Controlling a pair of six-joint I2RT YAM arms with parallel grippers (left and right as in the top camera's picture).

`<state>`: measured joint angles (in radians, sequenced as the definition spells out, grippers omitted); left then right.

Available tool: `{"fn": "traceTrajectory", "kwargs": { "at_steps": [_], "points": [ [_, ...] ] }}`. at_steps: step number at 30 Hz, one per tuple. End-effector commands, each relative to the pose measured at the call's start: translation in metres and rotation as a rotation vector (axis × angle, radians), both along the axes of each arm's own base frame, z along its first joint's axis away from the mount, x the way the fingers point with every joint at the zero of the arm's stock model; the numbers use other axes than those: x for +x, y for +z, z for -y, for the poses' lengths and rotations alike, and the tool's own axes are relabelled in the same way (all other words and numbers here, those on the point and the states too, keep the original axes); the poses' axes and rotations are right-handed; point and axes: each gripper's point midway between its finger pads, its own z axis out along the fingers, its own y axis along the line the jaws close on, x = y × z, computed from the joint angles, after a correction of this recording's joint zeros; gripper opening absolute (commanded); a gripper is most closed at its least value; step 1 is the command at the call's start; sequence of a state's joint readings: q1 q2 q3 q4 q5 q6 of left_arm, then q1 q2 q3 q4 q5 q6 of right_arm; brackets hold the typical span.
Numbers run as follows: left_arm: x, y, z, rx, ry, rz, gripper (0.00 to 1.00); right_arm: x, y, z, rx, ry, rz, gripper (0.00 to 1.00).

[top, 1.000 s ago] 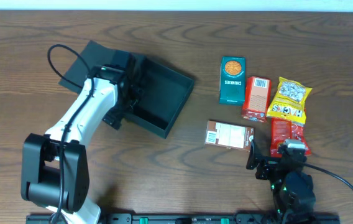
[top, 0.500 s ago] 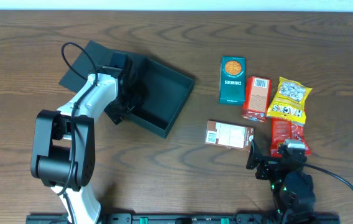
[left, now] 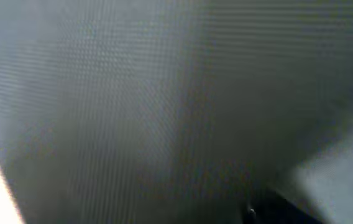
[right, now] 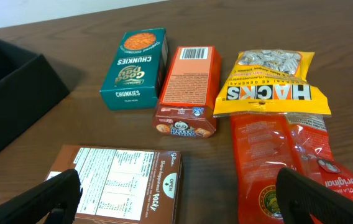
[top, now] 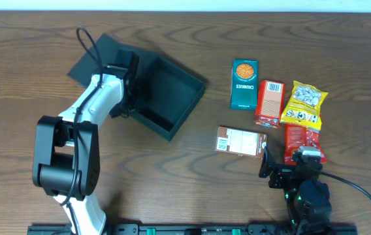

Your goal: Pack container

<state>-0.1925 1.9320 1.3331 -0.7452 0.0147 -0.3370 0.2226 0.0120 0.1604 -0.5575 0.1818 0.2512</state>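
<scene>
Now the container [top: 167, 91] sits slightly farther back, left hand [top: 133, 91] alongside.

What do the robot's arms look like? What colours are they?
The left arm is white with chunky black joints and a looping black cable. The right arm is all black, with small green lights and a trailing cable.
</scene>
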Motion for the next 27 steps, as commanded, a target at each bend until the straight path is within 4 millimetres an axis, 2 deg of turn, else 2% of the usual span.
{"fn": "traceTrajectory", "kwargs": {
  "at_steps": [1,3,7,21,27],
  "points": [
    [0.018,0.009,0.000,0.045,-0.210,0.053,0.67,0.000,-0.004,0.003,-0.019,-0.012,-0.005,0.99],
    [0.027,0.013,0.003,0.059,-0.304,0.085,0.71,0.000,-0.004,0.003,-0.019,-0.012,-0.005,0.99],
    [0.034,0.017,0.012,0.090,-0.457,0.118,0.74,0.000,-0.004,0.003,-0.019,-0.012,-0.005,0.99],
    [0.026,0.016,0.043,0.129,-0.762,0.113,0.77,0.000,-0.004,0.003,-0.019,-0.012,-0.006,0.99],
    [0.029,0.017,0.034,0.218,-0.831,0.104,0.77,0.000,-0.004,0.003,-0.019,-0.012,-0.005,0.99]
  ]
}}
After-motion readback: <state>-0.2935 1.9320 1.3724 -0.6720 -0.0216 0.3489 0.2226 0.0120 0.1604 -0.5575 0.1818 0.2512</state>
